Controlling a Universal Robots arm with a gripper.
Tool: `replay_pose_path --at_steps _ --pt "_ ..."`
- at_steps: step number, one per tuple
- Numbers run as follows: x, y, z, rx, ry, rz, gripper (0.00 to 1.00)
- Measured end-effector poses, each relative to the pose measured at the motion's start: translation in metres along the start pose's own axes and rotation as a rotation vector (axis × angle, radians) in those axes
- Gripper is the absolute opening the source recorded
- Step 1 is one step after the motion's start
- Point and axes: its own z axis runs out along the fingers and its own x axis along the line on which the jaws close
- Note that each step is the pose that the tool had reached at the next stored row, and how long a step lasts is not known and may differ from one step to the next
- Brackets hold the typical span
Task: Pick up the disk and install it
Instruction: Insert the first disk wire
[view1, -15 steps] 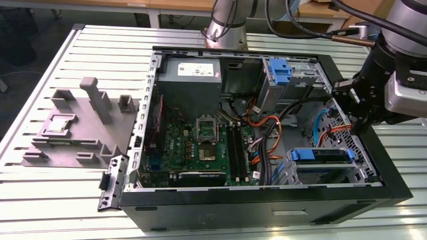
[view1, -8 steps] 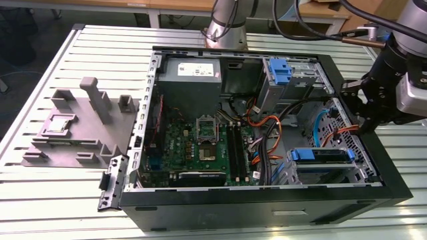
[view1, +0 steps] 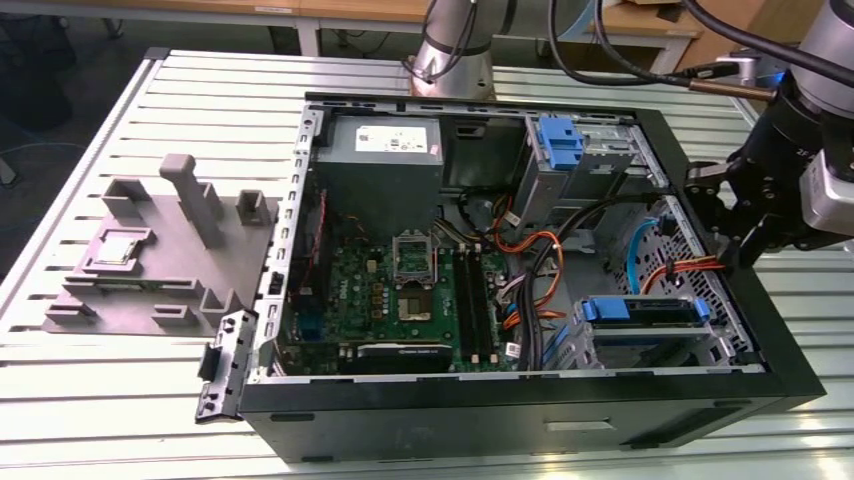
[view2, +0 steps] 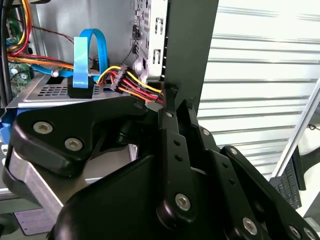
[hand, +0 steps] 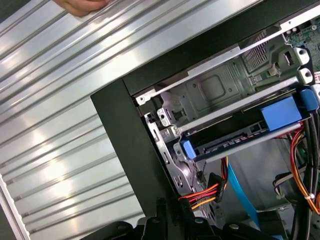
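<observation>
Exterior view: an open computer case (view1: 787, 385) lies on its side on the slatted bench (view1: 120, 400), and the gripper (view1: 727, 225) hangs over the case wall on the exterior view's right, close to a bundle of red and orange cables. The disk (view1: 645, 312), in its bright blue bracket, sits in a drive cage inside the case, in the corner nearest the camera on that same side. It appears already seated there, level with the cage rails, which suggests the install is largely done. In the first wrist view the disk (hand: 250, 132) lies slotted between the metal rails, its blue bracket tabs at either end. A grey fixture block (view1: 154, 255) rests on the bench right beside the case. The jaws are nearly closed, though the linkages crowd the second wrist view. They appear to hold nothing.
</observation>
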Motion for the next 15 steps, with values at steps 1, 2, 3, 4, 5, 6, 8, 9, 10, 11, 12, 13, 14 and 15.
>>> replay_pose_path --at_steps 1,2,3,4,5,6,8,9,10,11,12,13,14,15 --pt "0.0000 0.0000 0.0001 -0.0004 0.0002 0.000 0.24" --pt "0.0000 0.0000 0.0001 -0.0008 0.0004 0.000 0.24" --pt "0.0000 0.0000 0.0002 -0.0013 0.0007 0.000 0.24" --pt "0.0000 0.0000 0.0003 -0.0022 0.0013 -0.001 0.24" --pt "0.0000 0.0000 0.0003 -0.0038 0.0023 -0.001 0.24" --pt "0.0000 0.0000 0.0002 -0.0060 0.0034 -0.002 0.24" --pt "-0.0004 0.0002 0.0002 -0.0106 0.0063 -0.003 0.24" --pt "-0.0007 0.0003 0.0002 -0.0125 0.0081 -0.004 0.24" --pt "-0.0015 0.0007 0.0002 -0.0121 0.0102 -0.004 0.24" --pt "-0.0025 0.0012 0.0002 -0.0110 0.0129 -0.004 0.24" --pt "-0.0037 0.0017 -0.0001 -0.0093 0.0166 -0.004 0.24" --pt "-0.0048 0.0022 -0.0002 -0.0075 0.0202 -0.004 0.24" --pt "-0.0053 0.0023 -0.0003 -0.0062 0.0227 -0.004 0.24" --pt "-0.0057 0.0024 -0.0003 -0.0047 0.0257 -0.004 0.24"
